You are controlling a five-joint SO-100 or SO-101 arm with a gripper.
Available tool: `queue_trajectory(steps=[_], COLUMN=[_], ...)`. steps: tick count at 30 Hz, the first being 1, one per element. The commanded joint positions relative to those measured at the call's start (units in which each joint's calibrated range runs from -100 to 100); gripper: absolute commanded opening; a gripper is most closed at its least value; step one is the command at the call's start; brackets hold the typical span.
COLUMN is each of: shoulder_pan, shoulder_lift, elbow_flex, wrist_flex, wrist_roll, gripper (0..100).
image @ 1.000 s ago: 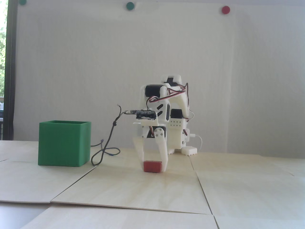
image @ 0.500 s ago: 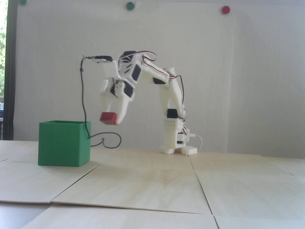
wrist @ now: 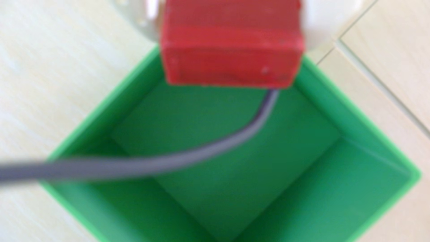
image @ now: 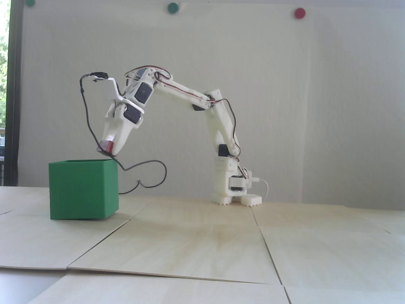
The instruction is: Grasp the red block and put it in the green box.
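Note:
My gripper (image: 107, 149) is shut on the red block (image: 106, 146) and holds it just above the top rim of the green box (image: 84, 190), near the box's right back corner in the fixed view. In the wrist view the red block (wrist: 231, 44) fills the top centre between my white fingers (wrist: 321, 21). The open green box (wrist: 232, 174) lies right below it, its inside empty but for the cable crossing above it.
A dark cable (image: 142, 177) hangs from the wrist camera past the block and loops behind the box; in the wrist view the cable (wrist: 139, 163) crosses over the box opening. The arm's white base (image: 234, 190) stands at the back centre of the light wooden table (image: 202, 247).

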Motion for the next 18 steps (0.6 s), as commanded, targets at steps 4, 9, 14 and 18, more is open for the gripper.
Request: queue_trajectory(steps=[4,9,14,18], shoulder_pan=[-0.91,-3.09,-7.19,-9.44], shoulder_lift=[-8.90,-8.11,-8.11,-8.19], elbow_flex=[-5.61,-8.98,-9.51,-9.60], wrist_flex=[-1.03,-1.03,-1.11,-1.03], wrist_roll=[0.18,0.13,-1.70,-2.42], gripper=[2,2,2,2])
